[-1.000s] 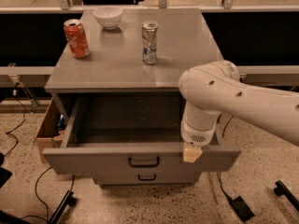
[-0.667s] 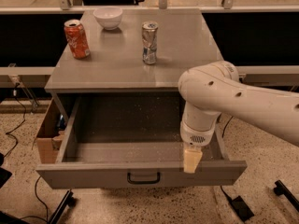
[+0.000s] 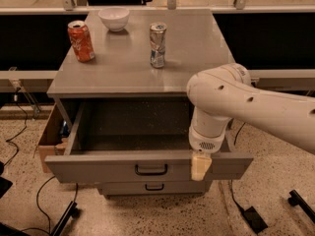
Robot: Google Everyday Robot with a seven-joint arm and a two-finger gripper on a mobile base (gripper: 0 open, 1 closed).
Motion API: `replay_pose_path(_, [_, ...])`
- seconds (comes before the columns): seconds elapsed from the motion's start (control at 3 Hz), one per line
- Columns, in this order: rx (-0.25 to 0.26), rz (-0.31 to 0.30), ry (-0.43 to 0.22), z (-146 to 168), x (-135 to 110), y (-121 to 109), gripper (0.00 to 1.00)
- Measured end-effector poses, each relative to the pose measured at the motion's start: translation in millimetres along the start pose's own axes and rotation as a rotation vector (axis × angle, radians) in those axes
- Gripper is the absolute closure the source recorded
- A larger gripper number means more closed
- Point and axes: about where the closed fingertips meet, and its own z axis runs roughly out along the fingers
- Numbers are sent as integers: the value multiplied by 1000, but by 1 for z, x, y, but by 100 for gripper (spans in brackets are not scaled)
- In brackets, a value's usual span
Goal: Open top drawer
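Note:
The top drawer (image 3: pixel 98 170) of the grey cabinet stands pulled far out. Its wide grey front carries a small black loop handle (image 3: pixel 151 169) at centre, and its deep grey speckled inside (image 3: pixel 133 127) shows. My gripper (image 3: pixel 201 167) hangs from the white arm (image 3: pixel 231 102) and rests over the drawer's front edge, to the right of the handle. A narrower drawer (image 3: pixel 123 187) with its own handle shows below.
On the cabinet top (image 3: pixel 197 58) stand a red can (image 3: pixel 81 41), a white bowl (image 3: pixel 113 18) and a silver can (image 3: pixel 158 44). A cardboard box (image 3: pixel 49 136) sits at the cabinet's left. Cables (image 3: pixel 29 200) and a black plug (image 3: pixel 253 219) lie on the speckled floor.
The drawer front slid further out toward the camera, hiding the lower drawer, then came back to about where it stood a second ago. The gripper stayed at its front edge.

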Motion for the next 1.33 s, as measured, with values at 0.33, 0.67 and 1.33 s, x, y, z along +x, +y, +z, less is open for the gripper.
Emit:
replay_pose_path(0.33, [1, 0, 1, 0, 1, 1, 0])
replay_pose_path(0.67, [-2, 3, -5, 1, 1, -1, 0])
replay_pose_path(1.33, [-53, 11, -91, 12, 3, 29, 18])
